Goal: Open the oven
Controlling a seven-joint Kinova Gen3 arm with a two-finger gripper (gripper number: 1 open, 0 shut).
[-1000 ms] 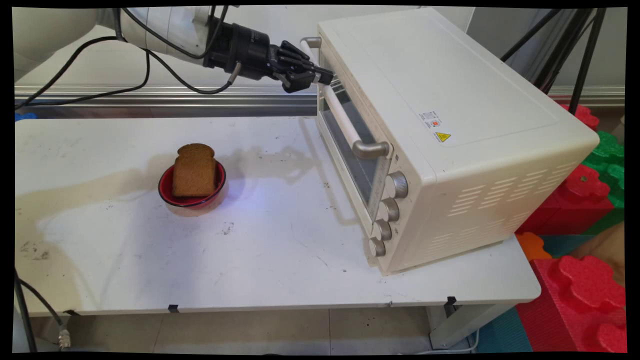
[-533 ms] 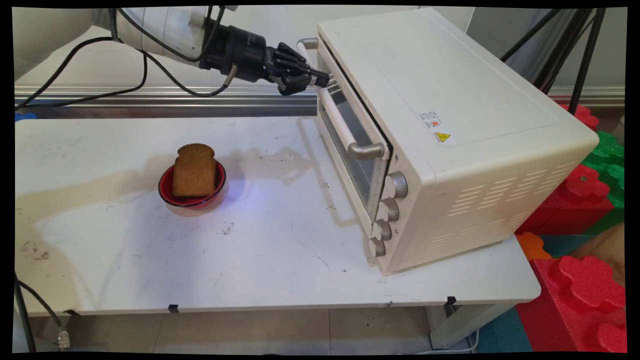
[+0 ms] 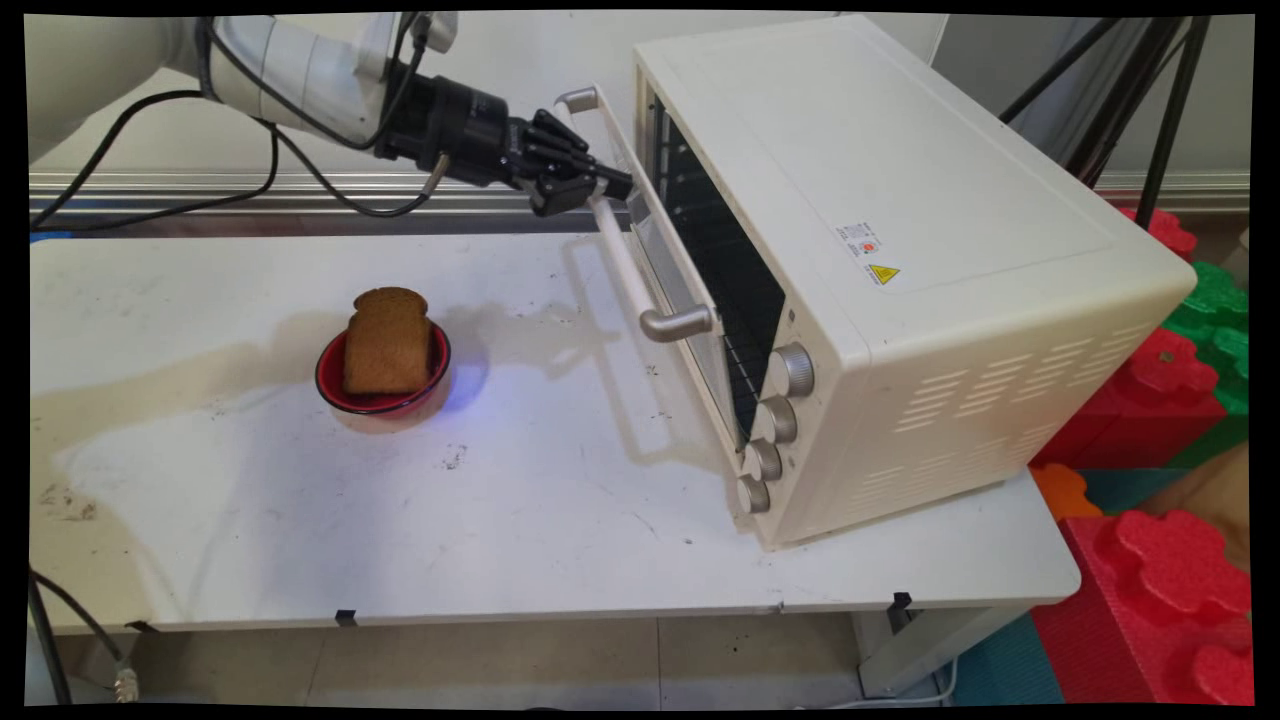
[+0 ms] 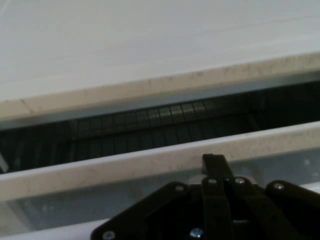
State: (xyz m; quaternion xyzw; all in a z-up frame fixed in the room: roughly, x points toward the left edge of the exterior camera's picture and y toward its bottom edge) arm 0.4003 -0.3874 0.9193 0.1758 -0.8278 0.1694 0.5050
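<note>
A cream toaster oven (image 3: 900, 200) stands on the right of the white table (image 3: 400, 520). Its glass door (image 3: 672, 285) hangs partly open, tilted out at the top, and the dark wire rack (image 3: 720, 250) shows in the gap. My black gripper (image 3: 612, 187) is shut on the upper part of the door's white bar handle (image 3: 625, 265). In the hand view the oven's top (image 4: 150, 45), the rack (image 4: 150, 125) and the door's upper edge (image 4: 125, 165) lie just ahead of the gripper (image 4: 215, 200). A brown bread slice (image 3: 387, 342) stands in a red bowl (image 3: 330, 385) to the left.
Several silver knobs (image 3: 790, 370) run down the oven's front right side. Red and green foam blocks (image 3: 1170, 560) are stacked beyond the table's right edge. Black tripod legs (image 3: 1160, 100) stand behind the oven. An aluminium rail (image 3: 300, 185) runs along the back.
The gripper has moved left and slightly down with the handle in it, and the oven door has swung from shut to partly open. The bowl and bread have not moved.
</note>
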